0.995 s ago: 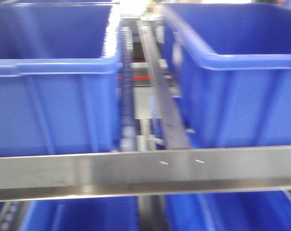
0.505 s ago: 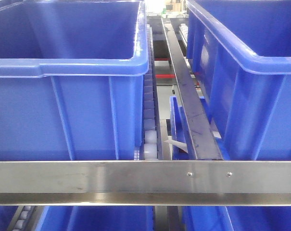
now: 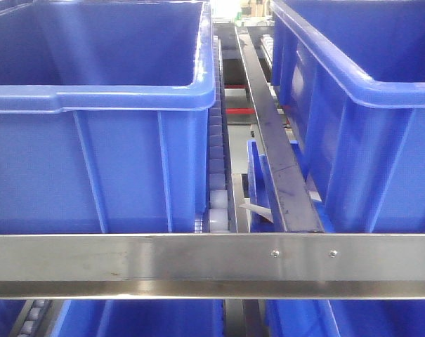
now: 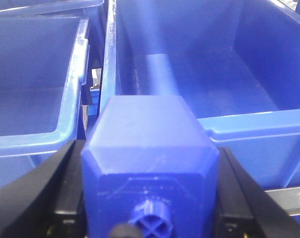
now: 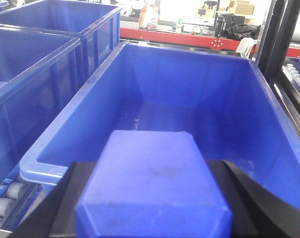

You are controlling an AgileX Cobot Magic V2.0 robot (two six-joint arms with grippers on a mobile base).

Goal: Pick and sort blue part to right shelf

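Note:
In the left wrist view my left gripper (image 4: 150, 198) is shut on a blue part (image 4: 149, 148), a blocky piece with bevelled corners and a round cross-slotted boss on its near face. It hangs in front of a deep blue bin (image 4: 269, 124). In the right wrist view my right gripper (image 5: 152, 198) is shut on a second blue part (image 5: 152, 183), held over the near rim of an empty blue bin (image 5: 50, 163). Neither gripper nor part shows in the front view.
The front view shows two large blue bins, left (image 3: 100, 140) and right (image 3: 367, 126), on a roller shelf behind a steel crossbar (image 3: 198, 263). A dark rail (image 3: 275, 168) runs between them. More bins sit below. A red bench (image 5: 189, 37) stands far behind.
What the front view shows slid to the right and sharpened between one second and half a second ago. Since then it has held almost still.

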